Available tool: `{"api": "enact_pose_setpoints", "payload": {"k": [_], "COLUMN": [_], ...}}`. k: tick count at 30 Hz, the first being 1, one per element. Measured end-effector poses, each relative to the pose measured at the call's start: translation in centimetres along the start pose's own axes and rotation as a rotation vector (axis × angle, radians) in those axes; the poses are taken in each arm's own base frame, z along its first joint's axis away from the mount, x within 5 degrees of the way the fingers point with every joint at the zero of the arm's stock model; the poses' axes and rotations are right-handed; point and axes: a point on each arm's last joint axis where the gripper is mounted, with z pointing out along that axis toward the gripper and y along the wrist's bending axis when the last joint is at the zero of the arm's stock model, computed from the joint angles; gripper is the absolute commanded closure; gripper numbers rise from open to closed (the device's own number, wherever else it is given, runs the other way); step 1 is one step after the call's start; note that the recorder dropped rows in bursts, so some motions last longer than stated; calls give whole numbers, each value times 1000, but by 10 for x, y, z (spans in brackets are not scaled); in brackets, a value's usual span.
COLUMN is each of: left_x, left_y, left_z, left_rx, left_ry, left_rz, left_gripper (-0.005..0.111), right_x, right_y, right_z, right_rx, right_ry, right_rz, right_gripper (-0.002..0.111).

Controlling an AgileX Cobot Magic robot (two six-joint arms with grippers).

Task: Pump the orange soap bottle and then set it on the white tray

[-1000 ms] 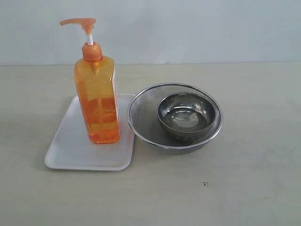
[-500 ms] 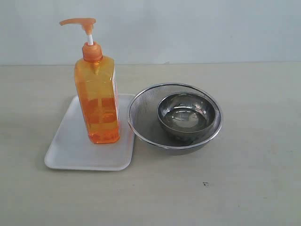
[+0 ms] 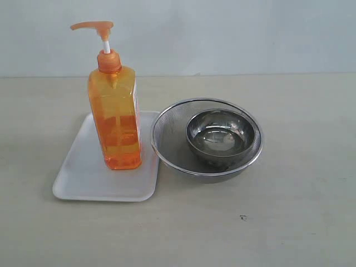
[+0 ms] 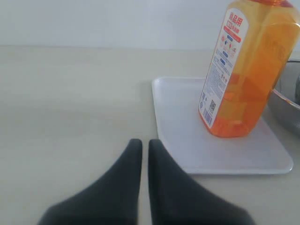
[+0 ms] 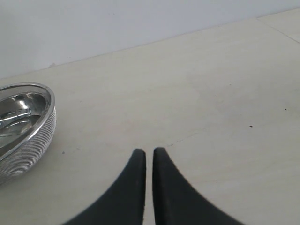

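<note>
**Orange soap bottle observed upright on white tray**

The orange soap bottle, a tall, flat-sided container of translucent plastic, is seen standing upright on the right half of the flat white rectangular tray with rounded corners. Its orange pump head is raised on a white stem. A white-orange label is seen in the left wrist view.

A round metal mesh bowl is noted just beside the tray's right edge; contact cannot be determined. A smaller shiny steel bowl is nested inside it. All items rest on the pale worktop.

The left pincer is closed with nothing between its dark fingers and is positioned over bare worktop near the tray's edge. The right pincer is likewise closed and empty, apart from the mesh bowl.
</note>
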Motion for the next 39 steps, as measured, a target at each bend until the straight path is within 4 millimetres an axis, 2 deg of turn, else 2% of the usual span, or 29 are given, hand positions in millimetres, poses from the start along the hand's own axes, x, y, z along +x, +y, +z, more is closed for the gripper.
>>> {"api": "enact_pose_setpoints", "payload": {"k": [39], "left_x": [0], "left_y": [0], "left_z": [0], "left_rx": [0], "left_ry": [0], "left_rz": [0], "left_gripper": [102], "right_x": [0], "right_y": [0], "right_z": [0], "right_rx": [0], "right_ry": [0], "right_rz": [14], "right_gripper": [107]}}
